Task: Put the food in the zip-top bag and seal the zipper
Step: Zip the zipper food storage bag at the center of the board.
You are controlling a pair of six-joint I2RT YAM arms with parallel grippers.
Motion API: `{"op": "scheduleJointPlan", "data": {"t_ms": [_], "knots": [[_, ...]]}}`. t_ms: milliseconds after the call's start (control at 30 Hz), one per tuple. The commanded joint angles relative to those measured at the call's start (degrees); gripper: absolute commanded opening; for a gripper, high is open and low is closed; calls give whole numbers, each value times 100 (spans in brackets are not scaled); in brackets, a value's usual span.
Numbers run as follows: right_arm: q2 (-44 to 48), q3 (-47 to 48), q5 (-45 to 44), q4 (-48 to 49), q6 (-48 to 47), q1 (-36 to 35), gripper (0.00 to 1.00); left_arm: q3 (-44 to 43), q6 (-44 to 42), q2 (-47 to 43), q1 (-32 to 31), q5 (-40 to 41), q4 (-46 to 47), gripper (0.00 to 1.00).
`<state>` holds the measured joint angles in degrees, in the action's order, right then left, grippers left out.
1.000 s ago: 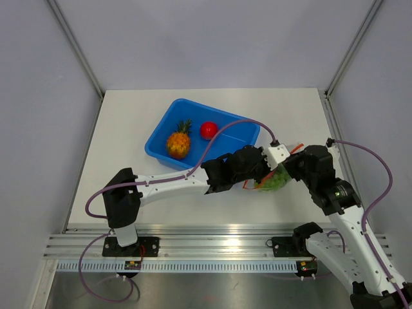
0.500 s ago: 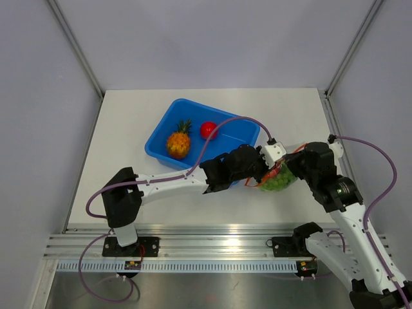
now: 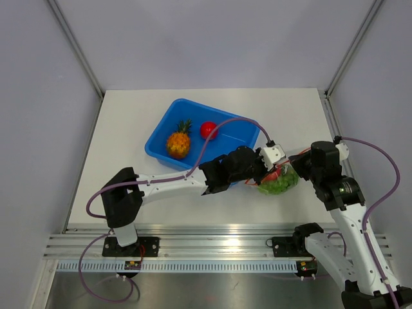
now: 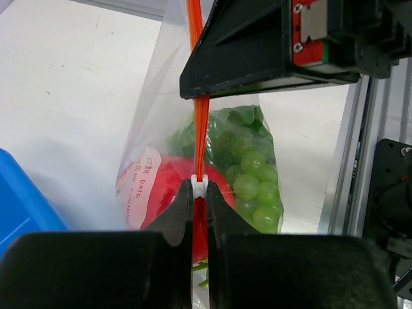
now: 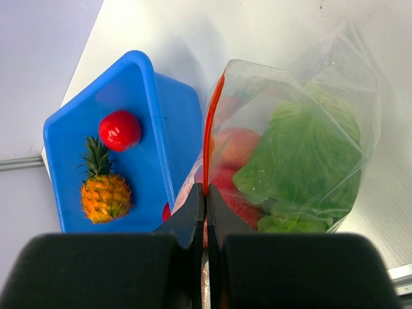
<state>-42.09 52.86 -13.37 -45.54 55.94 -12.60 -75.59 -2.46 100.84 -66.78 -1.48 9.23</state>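
The right gripper (image 5: 204, 188) has slid rightward, and with the left gripper (image 4: 200, 185) pinches the zipper (image 5: 206, 154) of the bag (image 5: 347, 84).

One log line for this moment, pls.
left pincer: shut on zipper | right pincer: shut on zipper | zip-top bag: cabbage, peach inside | blue tub: pineapple, red fruit inside

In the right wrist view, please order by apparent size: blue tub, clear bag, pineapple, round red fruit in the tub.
1. The blue tub and the clear bag: look alike; the bag is nearer, so unranked.
2. The pineapple.
3. The round red fruit.
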Motion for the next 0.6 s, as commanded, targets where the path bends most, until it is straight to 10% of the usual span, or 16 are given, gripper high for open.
{"op": "scheduleJointPlan", "data": {"t_ms": [0, 567], "knots": [[87, 383, -835, 616, -163, 328, 0, 255, 70, -301, 69, -55, -669, 0], [104, 365, -781, 643, -189, 363, 0, 88, 17, -170, 78, -178, -827, 0]]}}
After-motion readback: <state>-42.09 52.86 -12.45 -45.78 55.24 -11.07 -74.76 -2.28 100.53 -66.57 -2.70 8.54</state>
